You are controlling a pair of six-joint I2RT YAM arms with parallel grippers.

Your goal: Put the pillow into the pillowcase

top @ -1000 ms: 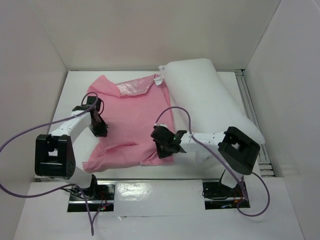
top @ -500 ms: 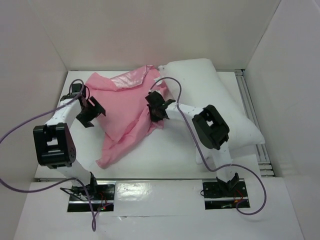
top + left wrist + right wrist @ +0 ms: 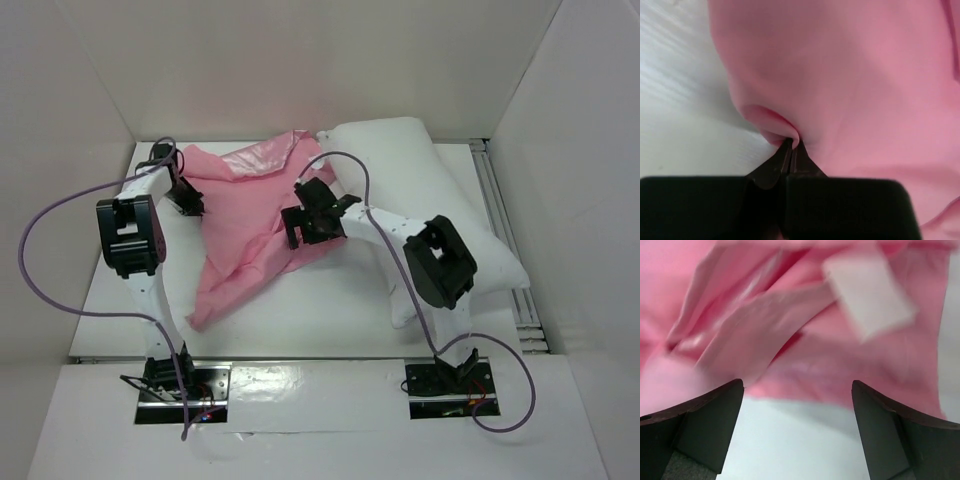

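Just left of the pillow (image 3: pixel 420 185), which lies lengthwise along the right side of the counter (image 3: pixel 330 320) with its far end near the back wall (image 3: pixel 300 70), the pillowcase (image 3: pixel 250 215) is bunched into a crumpled pink heap. Its far corner touches the pillow's far end, and a narrow tail trails away from the pillow toward the near edge. The pillow lies outside the pillowcase, bare and white. On the side of the heap farthest from the pillow, the left gripper (image 3: pixel 186 196) is pressed together on a small fold at the fabric's edge. Its wrist view shows the dark fingers (image 3: pixel 785 160) nipping that pink fold (image 3: pixel 785 132) just above the pale counter (image 3: pixel 680 100). Between that pinch and the pillow, the right gripper (image 3: pixel 300 226) hangs over the middle of the heap with its jaws spread wide and nothing between them. In its wrist view the two fingers (image 3: pixel 725 405) frame blurred pink folds (image 3: pixel 760 325), a blurred white rectangular patch (image 3: pixel 867 295) and a strip of counter (image 3: pixel 790 440). The right arm (image 3: pixel 440 265) crosses the pillow's near half and hides part of it, and a purple cable (image 3: pixel 345 160) arcs over the pillow's far left edge. On the pillow's other side, a metal rail (image 3: pixel 500 215) runs along the right wall (image 3: pixel 580 180).
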